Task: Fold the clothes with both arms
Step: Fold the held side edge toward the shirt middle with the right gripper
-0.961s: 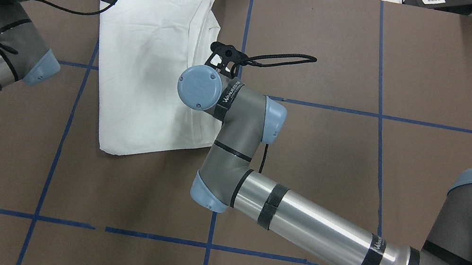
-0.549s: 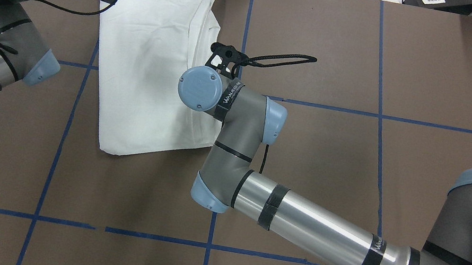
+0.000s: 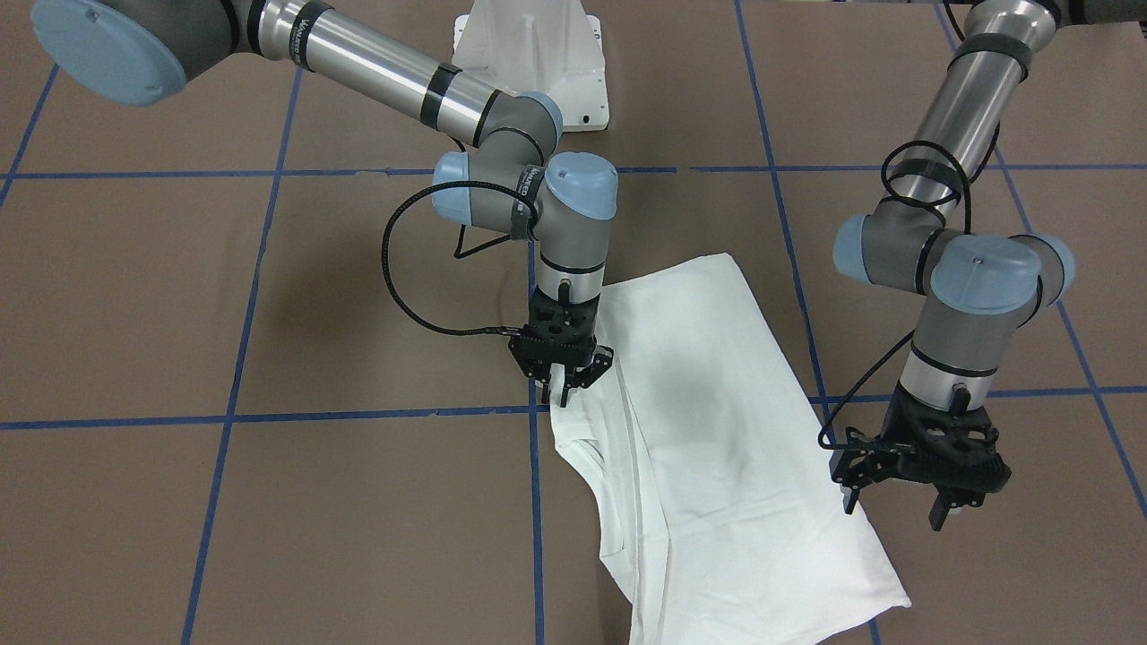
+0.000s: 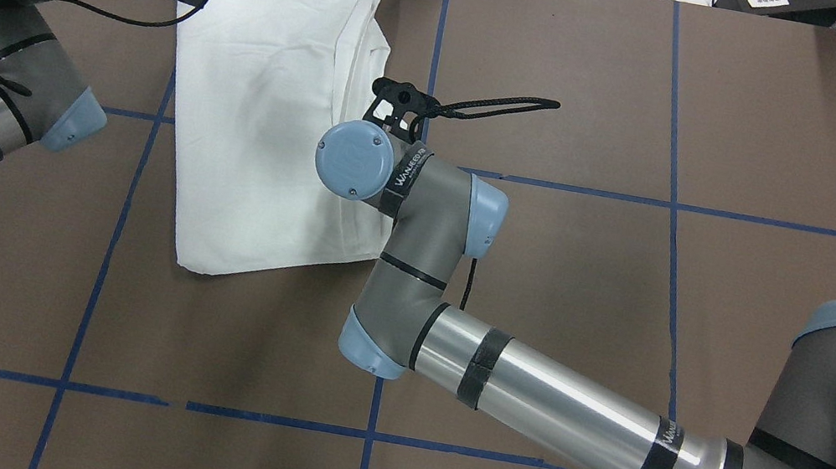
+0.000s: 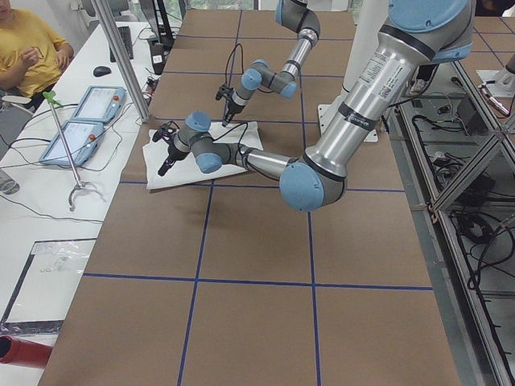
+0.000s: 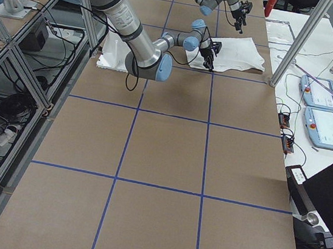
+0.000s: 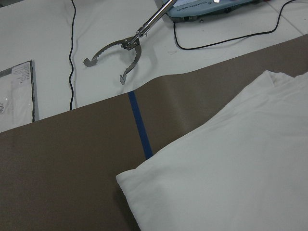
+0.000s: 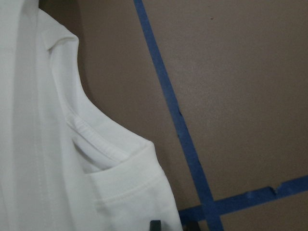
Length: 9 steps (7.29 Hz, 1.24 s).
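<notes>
White long-sleeved T-shirt (image 4: 268, 116), folded into a long panel, lies flat on the brown table (image 4: 624, 320) in the far part of the robot's left half, its ribbed collar (image 8: 98, 139) at the edge beside a blue tape line (image 8: 168, 96). Right gripper (image 3: 556, 396) points down at that collar-side edge with its fingers drawn close together at the cloth; whether they pinch it cannot be told. Left gripper (image 3: 892, 513) stands at the opposite long edge near a far corner, jaws spread wide, holding nothing.
</notes>
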{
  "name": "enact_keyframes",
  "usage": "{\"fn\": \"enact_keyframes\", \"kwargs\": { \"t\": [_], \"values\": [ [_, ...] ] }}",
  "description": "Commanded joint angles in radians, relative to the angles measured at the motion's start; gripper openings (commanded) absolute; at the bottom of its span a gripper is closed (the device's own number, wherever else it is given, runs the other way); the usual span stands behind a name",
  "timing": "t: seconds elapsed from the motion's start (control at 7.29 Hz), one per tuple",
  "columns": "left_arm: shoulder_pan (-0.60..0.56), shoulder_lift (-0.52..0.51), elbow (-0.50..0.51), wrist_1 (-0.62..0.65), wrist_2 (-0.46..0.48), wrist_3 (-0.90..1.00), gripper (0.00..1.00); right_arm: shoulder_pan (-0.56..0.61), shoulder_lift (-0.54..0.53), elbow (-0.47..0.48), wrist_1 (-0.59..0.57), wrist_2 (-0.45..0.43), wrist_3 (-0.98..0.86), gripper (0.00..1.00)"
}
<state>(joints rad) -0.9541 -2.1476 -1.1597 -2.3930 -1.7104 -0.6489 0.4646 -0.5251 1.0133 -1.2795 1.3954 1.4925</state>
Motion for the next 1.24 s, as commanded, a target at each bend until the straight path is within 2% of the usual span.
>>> {"fn": "enact_keyframes", "kwargs": {
  "t": [0.0,0.14,0.27,0.41,0.69,0.82,1.1],
  "values": [
    [0.0,0.0,0.0,0.0,0.0,0.0,1.0,0.0,0.0,0.001,-0.001,-0.001,-0.009,0.0],
    [0.0,0.0,0.0,0.0,0.0,0.0,1.0,0.003,0.002,0.016,-0.003,0.001,-0.046,0.0],
    [0.0,0.0,0.0,0.0,0.0,0.0,1.0,0.002,-0.051,0.104,-0.017,0.007,-0.054,0.0],
    [0.0,0.0,0.0,0.0,0.0,0.0,1.0,-0.003,-0.175,0.246,-0.015,0.001,-0.054,0.0],
    [0.0,0.0,0.0,0.0,0.0,0.0,1.0,-0.107,-0.434,0.576,-0.094,-0.102,-0.046,0.0],
    [0.0,0.0,0.0,-0.002,0.0,0.0,1.0,-0.156,-0.502,0.682,-0.127,-0.134,-0.035,0.0],
    [0.001,0.008,-0.003,-0.002,-0.002,0.0,1.0,-0.184,-0.523,0.715,-0.138,-0.156,-0.032,0.0]
  ]
}}
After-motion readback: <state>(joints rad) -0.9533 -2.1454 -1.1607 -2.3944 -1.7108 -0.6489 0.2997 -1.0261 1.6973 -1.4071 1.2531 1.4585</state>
